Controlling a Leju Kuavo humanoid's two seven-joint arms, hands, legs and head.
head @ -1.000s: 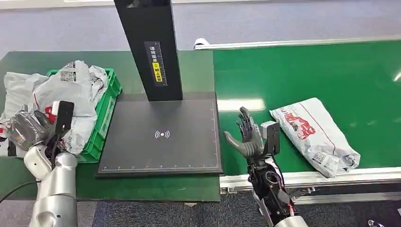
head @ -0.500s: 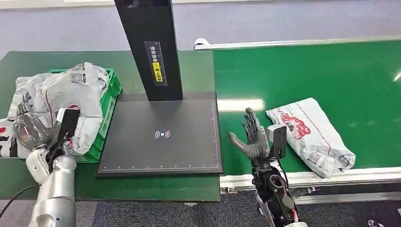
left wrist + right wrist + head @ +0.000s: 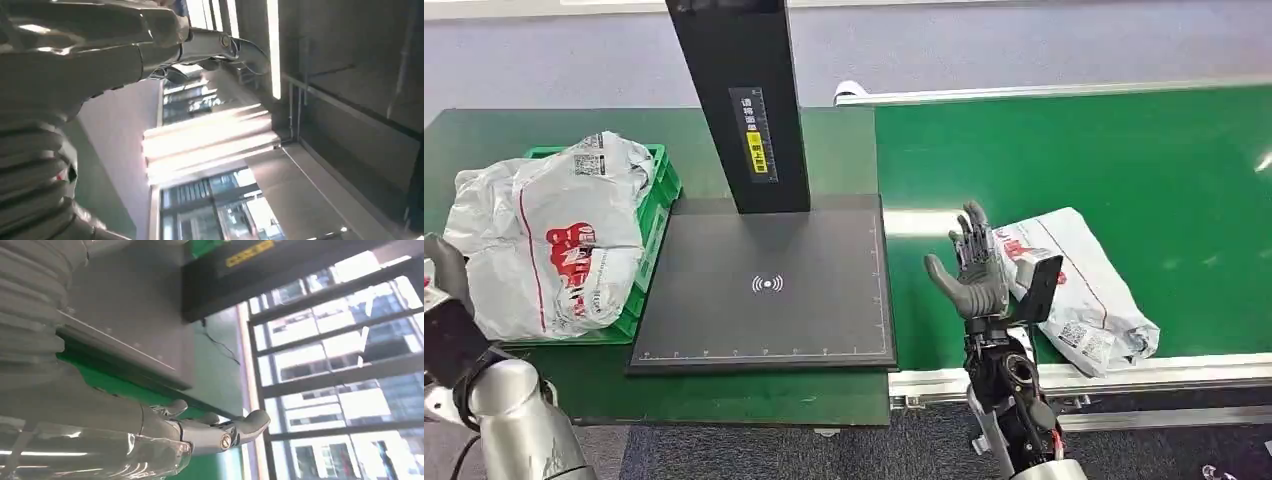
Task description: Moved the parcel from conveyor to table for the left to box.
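A white plastic parcel (image 3: 1079, 285) with red print lies on the green conveyor belt (image 3: 1124, 150), near its front edge. My right hand (image 3: 972, 272) stands upright just left of the parcel, fingers spread and empty, palm toward the black platform; it is close to the parcel's near end, contact unclear. The right wrist view shows this hand (image 3: 150, 432) with straight fingers holding nothing. My left hand (image 3: 442, 270) is at the far left edge, beside the pile of white parcels (image 3: 549, 235) heaped in the green crate (image 3: 659, 195). In the left wrist view the left hand (image 3: 100, 47) is stretched out and empty.
A black scanner platform (image 3: 764, 320) with a tall black column (image 3: 739, 100) sits between the crate and the belt. The belt's metal front rail (image 3: 1124, 375) runs below the parcel. The dark green table (image 3: 754, 400) carries the crate and platform.
My left hand let go of the parcels on the crate and drew back up and to the left. My right hand moved right toward the belt parcel, which drifted slightly left.
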